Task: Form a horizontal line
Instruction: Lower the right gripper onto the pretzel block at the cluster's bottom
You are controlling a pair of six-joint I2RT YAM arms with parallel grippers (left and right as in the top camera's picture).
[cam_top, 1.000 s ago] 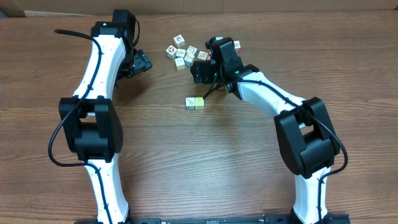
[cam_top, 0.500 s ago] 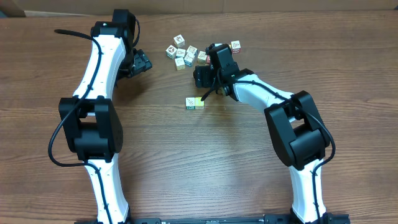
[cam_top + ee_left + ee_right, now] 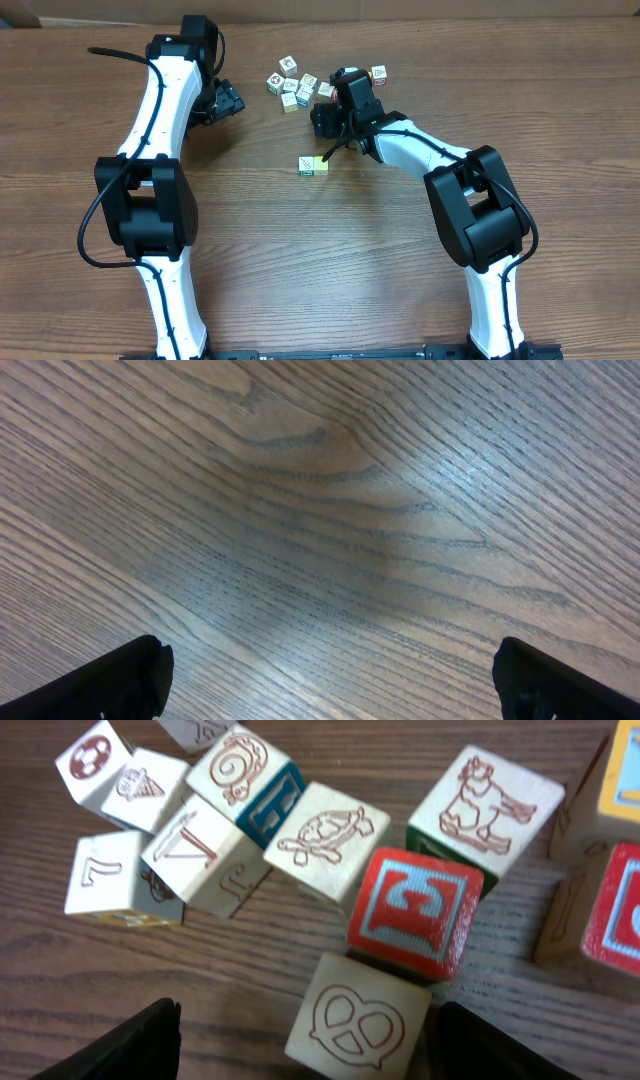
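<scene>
Right wrist: fingers apart (cube between)

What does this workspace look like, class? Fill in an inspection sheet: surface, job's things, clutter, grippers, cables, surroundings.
Surface: brown wood-grain table.
Job's things: row of two touching cubes, white-green and yellow; loose cubes behind it.
Clutter: nothing seen.
Grippers: left gripper open over bare wood; right gripper open, straddling the pretzel cube.
Cables: black cable looping off the left arm.
Surroundings: tan strip beyond the table's far edge.

left gripper: jaws wide | right gripper: jaws apart (both facing down)
</scene>
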